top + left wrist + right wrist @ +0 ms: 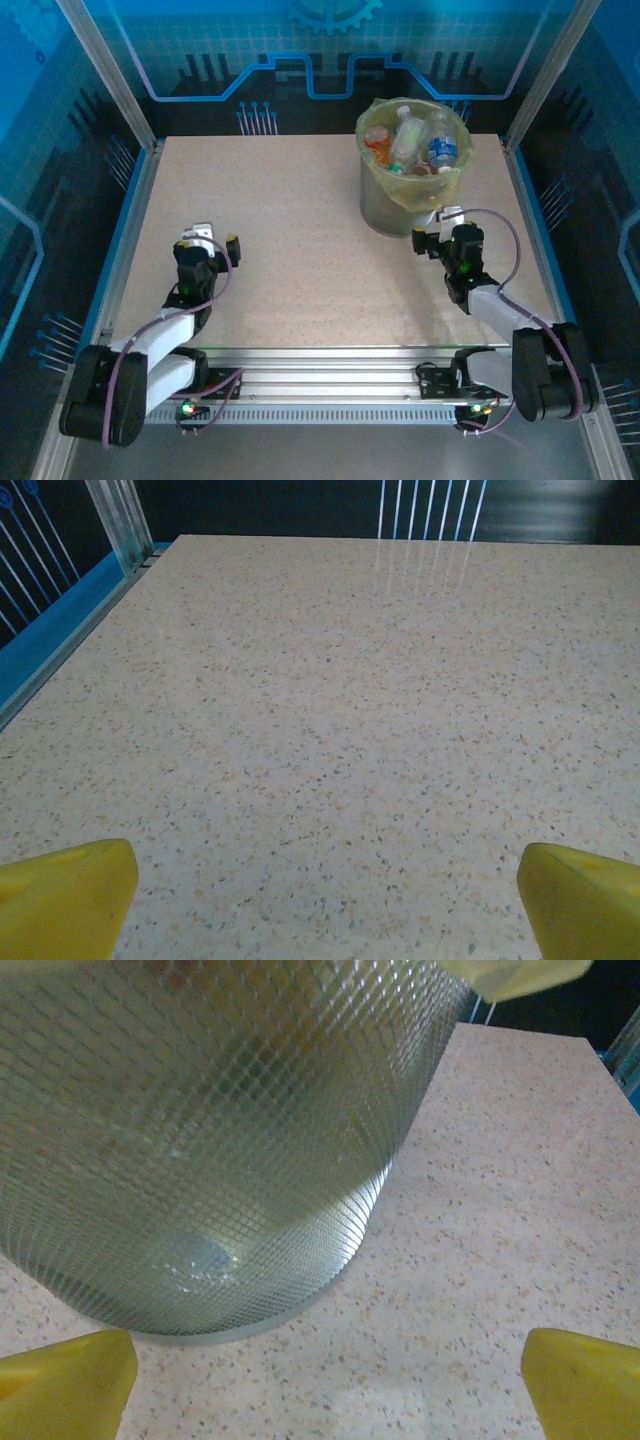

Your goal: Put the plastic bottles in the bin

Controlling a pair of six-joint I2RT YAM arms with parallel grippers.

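So the bin stands upright at the far right of the table, mouth up, long axis vertical. The plastic bottles are jumbled inside it, mostly leaning on end: an orange-labelled one at the left, a clear one in the middle, a blue-labelled one at the right. The bin is a round translucent bucket with a fine diamond-mesh texture on its wall and a yellow-green bag folded over the rim. The right gripper sits just beside the near wall with its jaws spread wide. The bin is ahead of them, not between them. The left gripper is well apart at the near left, also wide and empty, with its yellow fingertips over bare speckled stone-look tabletop.
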